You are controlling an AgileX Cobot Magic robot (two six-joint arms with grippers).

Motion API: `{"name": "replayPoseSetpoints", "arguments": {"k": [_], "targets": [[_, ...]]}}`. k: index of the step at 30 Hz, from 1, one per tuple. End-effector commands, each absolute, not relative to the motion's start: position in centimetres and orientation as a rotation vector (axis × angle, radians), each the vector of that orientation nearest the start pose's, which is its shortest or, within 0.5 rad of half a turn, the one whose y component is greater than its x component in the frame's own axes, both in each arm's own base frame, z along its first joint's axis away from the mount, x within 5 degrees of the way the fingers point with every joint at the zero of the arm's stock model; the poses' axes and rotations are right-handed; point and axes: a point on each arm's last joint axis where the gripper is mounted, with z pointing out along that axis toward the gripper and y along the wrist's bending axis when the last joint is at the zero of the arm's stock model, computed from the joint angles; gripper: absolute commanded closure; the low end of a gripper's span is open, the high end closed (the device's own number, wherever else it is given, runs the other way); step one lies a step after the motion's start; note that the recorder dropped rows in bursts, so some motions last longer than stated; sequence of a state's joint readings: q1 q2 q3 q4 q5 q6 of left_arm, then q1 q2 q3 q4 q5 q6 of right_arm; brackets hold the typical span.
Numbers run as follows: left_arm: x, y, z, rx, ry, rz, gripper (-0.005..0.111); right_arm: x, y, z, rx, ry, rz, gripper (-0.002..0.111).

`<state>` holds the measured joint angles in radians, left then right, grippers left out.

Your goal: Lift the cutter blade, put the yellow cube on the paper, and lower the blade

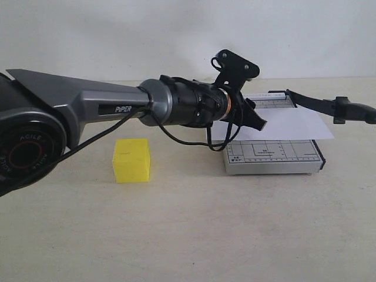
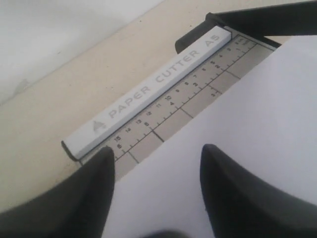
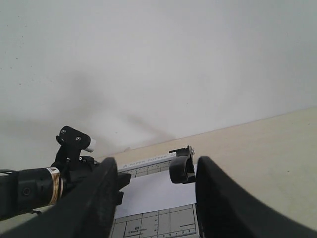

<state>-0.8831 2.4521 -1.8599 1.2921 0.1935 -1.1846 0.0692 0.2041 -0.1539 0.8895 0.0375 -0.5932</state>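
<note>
Left end effector [image 2: 157,151] hovers over paper [image 2: 247,148] w/ fingers apart; yellow cube [image 1: 131,160] sits on surface [image 1: 188,235]. Right end effector [image 3: 157,161], also apart, is clear of cutter blade [image 1: 311,103].

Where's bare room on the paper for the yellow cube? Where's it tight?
Free: the stretch of the paper between the left gripper and the cutter blade. Crowded: the end under that gripper. The table between the yellow cube and cutter base: bare.

Paper [image 1: 288,124] on cutter base [image 1: 273,157], cube [image 1: 131,160] L.
</note>
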Motion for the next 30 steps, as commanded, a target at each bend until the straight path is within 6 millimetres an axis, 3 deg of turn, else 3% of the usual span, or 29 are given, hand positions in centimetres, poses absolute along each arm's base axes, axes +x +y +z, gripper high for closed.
{"name": "replayPoseSetpoints", "arguments": {"k": [1,13,30], "targets": [[36.3,-41.2,12.6,0.897,1.931,-0.274,0.056,7.1,0.8,25.0,0.144,1.558,0.300,0.061],[35.6,-41.9,10.4,0.916,1.964,-0.395,0.056,7.1,0.8,25.0,0.144,1.556,0.300,0.061],[34.2,-43.1,9.5,0.956,1.962,-0.466,0.056,7.1,0.8,25.0,0.144,1.556,0.300,0.061]]}}
